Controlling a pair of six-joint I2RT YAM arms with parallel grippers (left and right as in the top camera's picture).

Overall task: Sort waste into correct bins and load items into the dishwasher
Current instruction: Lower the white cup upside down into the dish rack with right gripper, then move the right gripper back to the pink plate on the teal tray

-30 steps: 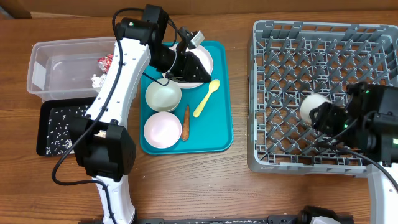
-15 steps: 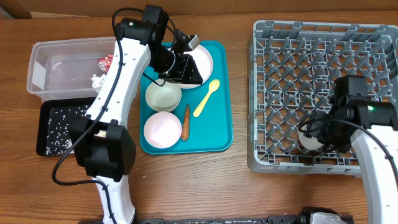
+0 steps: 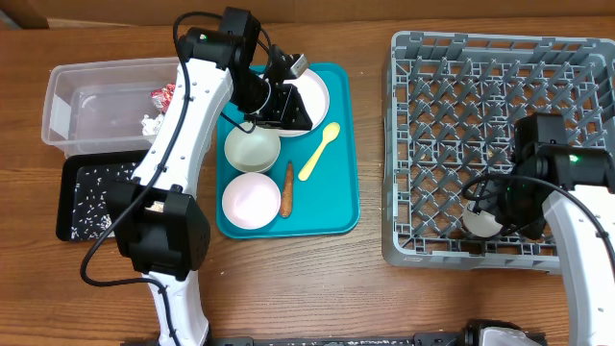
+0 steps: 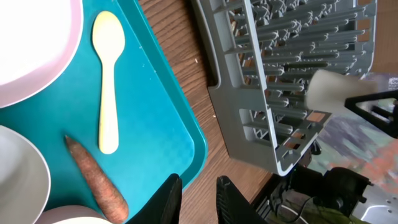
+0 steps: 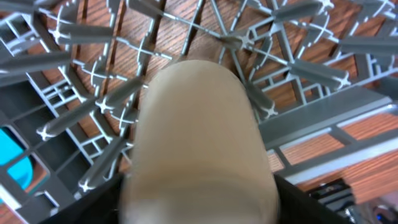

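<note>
Grey rack [image 3: 452, 115] from overhead — white cup [image 3: 479, 223] rests inside its front edge at the right hand [image 3: 490, 211], likely placed among pegs for washing. Left wrist: left hand [image 4: 198, 198], narrowly apart and empty, hovers near the carrot [image 4: 96, 180], left of the rack. Right wrist: whether the cup is clamped cannot be told.

Your overhead camera looks straight down on the whole table [image 3: 384, 298], from the teal tray [image 3: 336, 207] across to the grey dish rack [image 3: 396, 144]. Your left wrist camera hangs close over the tray, facing the rack; it shares the yellow spoon [image 3: 319, 152] and the rack's near wall with overhead. Your right wrist camera looks down into the rack's lattice at very close range, the white cup [image 5: 199, 149] filling the lower middle of the frame.
</note>
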